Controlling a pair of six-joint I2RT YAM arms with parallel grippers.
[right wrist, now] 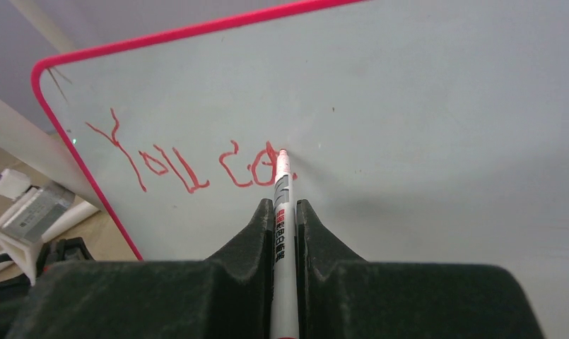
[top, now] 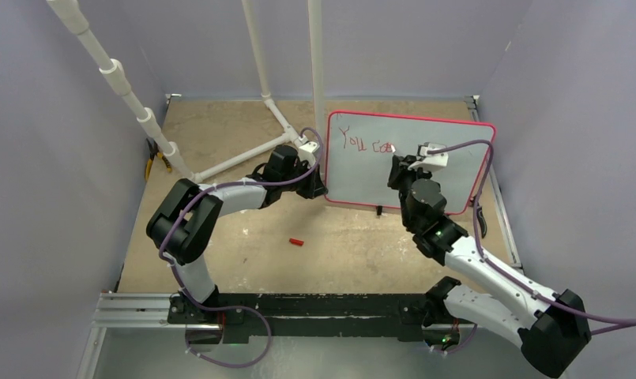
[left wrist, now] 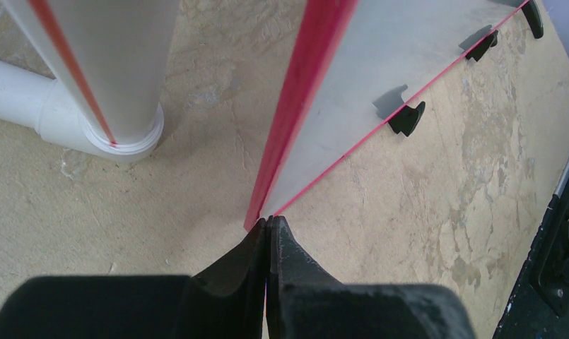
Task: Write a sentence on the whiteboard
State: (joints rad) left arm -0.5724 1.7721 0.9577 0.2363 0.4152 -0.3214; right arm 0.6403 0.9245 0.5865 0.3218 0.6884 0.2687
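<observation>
The whiteboard [top: 425,170] stands upright at the back right, white with a thin red-pink frame [left wrist: 304,106] and black feet [left wrist: 407,119]. Red lettering of the sentence [right wrist: 182,164] reads "You co" near its upper left corner [top: 363,143]. My left gripper [top: 321,188] is shut on the board's lower left edge, its jaws pinched together over the frame [left wrist: 269,223]. My right gripper [right wrist: 285,206] is shut on a white marker [right wrist: 283,233]. The marker's red tip [right wrist: 282,154] touches the board at the end of the lettering. In the top view that gripper [top: 396,163] is in front of the board's middle.
A white pipe frame [top: 267,103] rises just left of the board, and its foot [left wrist: 119,127] stands close to my left gripper. A small red cap [top: 297,242] lies on the tan table in front. Yellow-handled pliers [top: 153,166] lie at the left edge.
</observation>
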